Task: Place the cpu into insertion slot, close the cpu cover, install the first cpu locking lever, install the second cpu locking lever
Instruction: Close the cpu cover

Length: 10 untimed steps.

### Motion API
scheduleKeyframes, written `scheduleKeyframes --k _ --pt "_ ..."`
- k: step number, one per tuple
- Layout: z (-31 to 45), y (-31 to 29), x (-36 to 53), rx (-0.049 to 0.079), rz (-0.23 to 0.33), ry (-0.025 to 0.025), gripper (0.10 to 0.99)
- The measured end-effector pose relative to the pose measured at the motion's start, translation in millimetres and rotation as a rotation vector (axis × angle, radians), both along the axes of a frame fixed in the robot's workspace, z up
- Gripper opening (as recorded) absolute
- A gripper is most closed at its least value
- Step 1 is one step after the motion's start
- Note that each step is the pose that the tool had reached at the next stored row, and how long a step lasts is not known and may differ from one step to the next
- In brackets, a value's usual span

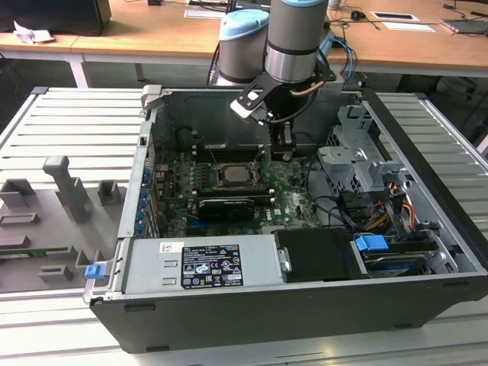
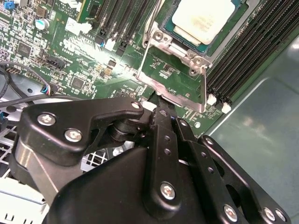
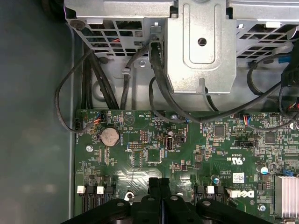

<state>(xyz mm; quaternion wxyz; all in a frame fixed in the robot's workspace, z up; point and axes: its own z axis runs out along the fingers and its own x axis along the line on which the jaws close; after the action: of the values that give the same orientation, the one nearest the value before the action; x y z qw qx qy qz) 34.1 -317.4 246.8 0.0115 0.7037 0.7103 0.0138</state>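
In the insertion slot (image 2: 162, 36), one cpu (image 2: 203, 19)

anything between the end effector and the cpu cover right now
Nothing visible does. In the second wrist view the end effector sits right at the near edge of the open cpu cover, with no cable or part between them.

In the exterior view the arm (image 1: 293, 34) comes in from twelve o'clock, and its grey-and-blue wrist (image 1: 290, 65) points straight down. Below it the black gripper (image 1: 280, 146) hangs upright, tips toward six o'clock. A small white-faced camera block (image 1: 248, 103) sits at the gripper's ten o'clock. In both wrist views the two black fingers (image 3: 154, 186) lie pressed side by side, no gap between them.
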Motion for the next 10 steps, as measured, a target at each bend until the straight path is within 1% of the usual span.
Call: scheduleKeyframes --k 10 --pt "0.0 0.0 -2.9 0.000 0.000 0.0000 0.106"
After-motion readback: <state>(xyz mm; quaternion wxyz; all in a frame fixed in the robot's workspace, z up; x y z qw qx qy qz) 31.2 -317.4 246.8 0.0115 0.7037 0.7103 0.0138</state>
